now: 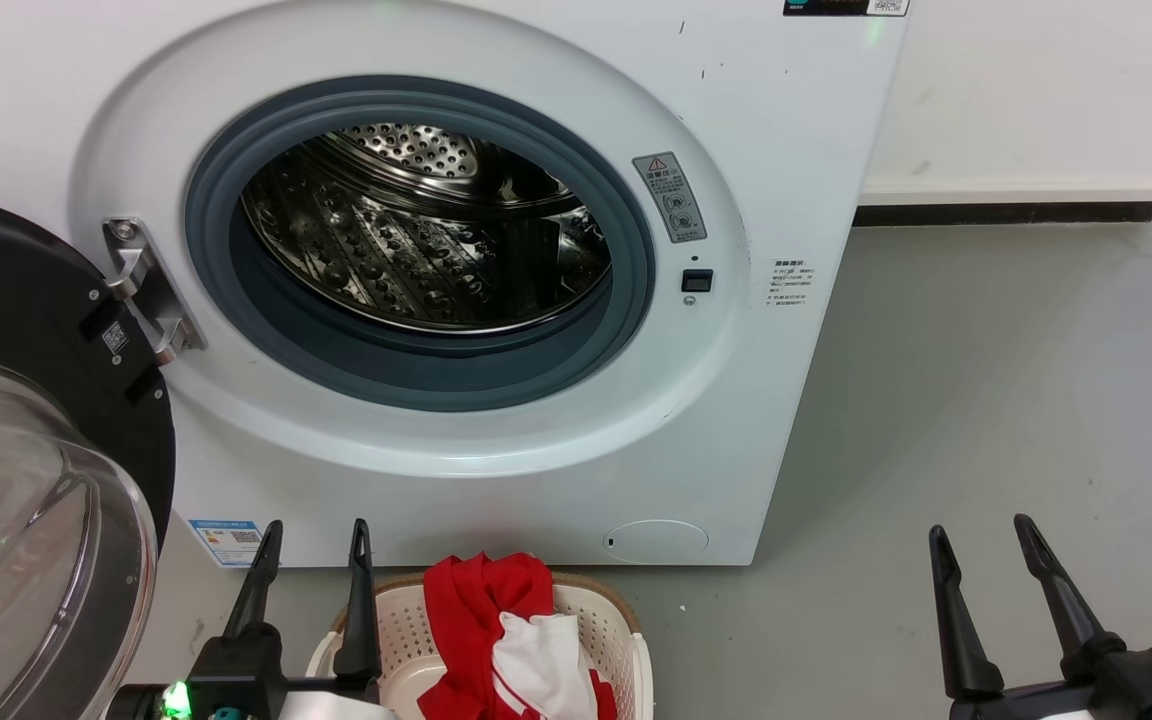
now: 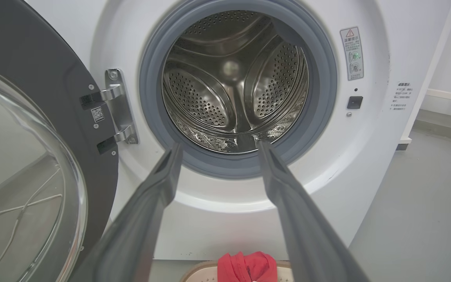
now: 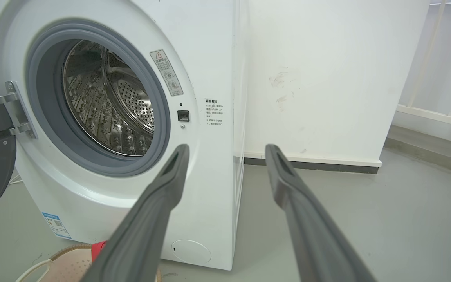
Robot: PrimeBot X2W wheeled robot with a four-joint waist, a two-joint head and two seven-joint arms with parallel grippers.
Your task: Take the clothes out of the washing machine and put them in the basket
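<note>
The white washing machine (image 1: 496, 470) stands with its door (image 1: 36, 400) swung open to the left; its steel drum (image 1: 416, 230) shows bare metal. Red clothes (image 1: 481, 620) with a white piece lie piled in the cream basket (image 1: 616, 630) on the floor in front of the washer. My left gripper (image 1: 316, 530) is open, fingers pointing up just left of the basket. My right gripper (image 1: 981, 530) is open over the bare floor to the right. In the left wrist view the left gripper (image 2: 217, 147) points at the drum (image 2: 233, 82), red clothes (image 2: 247, 266) below.
The open glass door (image 2: 26, 164) juts out close to my left arm. Grey floor (image 1: 986, 400) spreads to the right of the washer, bounded by a white wall with a dark skirting (image 1: 1006, 212). A wall corner (image 3: 382, 156) stands behind the washer's right side.
</note>
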